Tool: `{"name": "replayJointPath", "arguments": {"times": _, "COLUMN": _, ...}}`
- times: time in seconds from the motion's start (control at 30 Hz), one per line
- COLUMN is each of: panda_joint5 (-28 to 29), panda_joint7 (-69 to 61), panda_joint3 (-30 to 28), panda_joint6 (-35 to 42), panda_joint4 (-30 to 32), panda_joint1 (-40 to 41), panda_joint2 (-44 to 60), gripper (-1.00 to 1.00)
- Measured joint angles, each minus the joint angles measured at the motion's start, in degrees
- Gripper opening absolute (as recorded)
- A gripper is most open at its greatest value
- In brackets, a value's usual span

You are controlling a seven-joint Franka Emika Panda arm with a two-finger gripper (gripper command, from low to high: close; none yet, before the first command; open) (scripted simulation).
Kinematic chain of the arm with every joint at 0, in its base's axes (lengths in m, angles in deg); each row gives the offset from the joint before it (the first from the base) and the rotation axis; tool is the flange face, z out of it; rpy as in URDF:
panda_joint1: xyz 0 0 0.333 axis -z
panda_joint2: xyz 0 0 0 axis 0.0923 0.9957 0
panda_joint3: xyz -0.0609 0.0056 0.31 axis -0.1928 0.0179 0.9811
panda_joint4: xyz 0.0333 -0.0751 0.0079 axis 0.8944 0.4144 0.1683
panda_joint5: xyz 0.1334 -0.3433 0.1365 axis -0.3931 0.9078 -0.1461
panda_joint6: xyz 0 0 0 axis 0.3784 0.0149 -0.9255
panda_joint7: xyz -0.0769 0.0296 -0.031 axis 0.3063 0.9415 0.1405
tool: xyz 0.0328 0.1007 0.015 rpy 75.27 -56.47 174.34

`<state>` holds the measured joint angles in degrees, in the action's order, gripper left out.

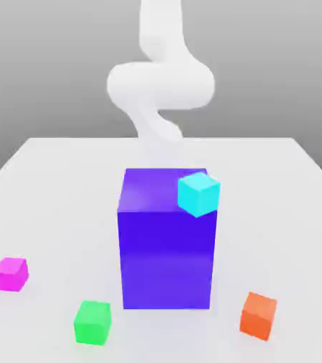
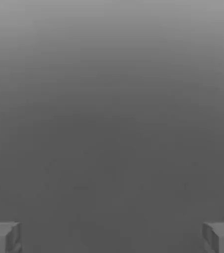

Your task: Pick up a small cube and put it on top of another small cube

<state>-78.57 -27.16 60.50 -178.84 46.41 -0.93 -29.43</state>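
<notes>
Fingers (image 2: 3, 237) spread wide, nothing between them. Cyan cube (image 1: 198, 193) sits tilted at the top edge of the tall blue block (image 1: 167, 248), on the exterior view's right. Magenta cube (image 1: 10, 274), green cube (image 1: 93, 322) and orange cube (image 1: 258, 315) lie apart on the worktop (image 1: 50, 184).

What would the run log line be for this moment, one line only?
gripper: open, holding nothing | cyan cube: on big purple block | magenta cube, green cube, orange cube: apart on table | stack: not done
</notes>
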Motion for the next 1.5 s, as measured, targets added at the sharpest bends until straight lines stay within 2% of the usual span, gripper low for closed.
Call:
{"name": "replayJointPath", "arguments": {"times": 0.3, "panda_joint5": 2.84, "panda_joint7": 19.46, "panda_joint3": -1.73, "panda_joint6": -9.47, "panda_joint4": 6.14, "panda_joint1": 13.75, "panda_joint2": 19.06, "gripper": 0.0}}
{"name": "replayJointPath", "arguments": {"times": 0.53, "panda_joint5": 3.27, "panda_joint7": 33.05, "panda_joint3": -6.13, "panda_joint6": -16.71, "panda_joint4": 10.83, "panda_joint1": 21.44, "panda_joint2": 33.57, "gripper": 0.0}}
{"name": "replayJointPath", "arguments": {"times": 0.67, "panda_joint5": 0.66, "panda_joint7": 38.77, "panda_joint3": -8.59, "panda_joint6": -20.91, "panda_joint4": 13.54, "panda_joint1": 27.17, "panda_joint2": 41.91, "gripper": 0.0}}
{"name": "replayJointPath", "arguments": {"times": 0.8, "panda_joint5": -4.82, "panda_joint7": 41.59, "panda_joint3": -9.39, "panda_joint6": -25.26, "panda_joint4": 15.71, "panda_joint1": 29.86, "panda_joint2": 50.31, "gripper": 0.0}}
{"name": "replayJointPath", "arguments": {"times": 0.97, "panda_joint5": -9.44, "panda_joint7": 39.12, "panda_joint3": -5.78, "panda_joint6": -33.13, "panda_joint4": 14.15, "panda_joint1": 33.16, "panda_joint2": 60.69, "gripper": 0.0}}
{"name": "replayJointPath", "arguments": {"times": 1.0, "panda_joint5": -9.83, "panda_joint7": 38.82, "panda_joint3": -5.22, "panda_joint6": -34.2, "panda_joint4": 13.89, "panda_joint1": 33.64, "panda_joint2": 62.03, "gripper": -1.0}}
{"name": "replayJointPath", "arguments": {"times": 1.23, "panda_joint5": -9.65, "panda_joint7": 38.98, "panda_joint3": -5.09, "panda_joint6": -34.29, "panda_joint4": 13.91, "panda_joint1": 33.8, "panda_joint2": 62.01, "gripper": -1.0}}
{"name": "replayJointPath", "arguments": {"times": 1.4, "panda_joint5": -5.74, "panda_joint7": 41.97, "panda_joint3": -7.81, "panda_joint6": -27.14, "panda_joint4": 15.78, "panda_joint1": 31.95, "panda_joint2": 52.95, "gripper": -1.0}}
{"name": "replayJointPath", "arguments": {"times": 1.5, "panda_joint5": -3.17, "panda_joint7": 41.96, "panda_joint3": -4.88, "panda_joint6": -23.22, "panda_joint4": 15.69, "panda_joint1": 28.28, "panda_joint2": 48.99, "gripper": -1.0}}
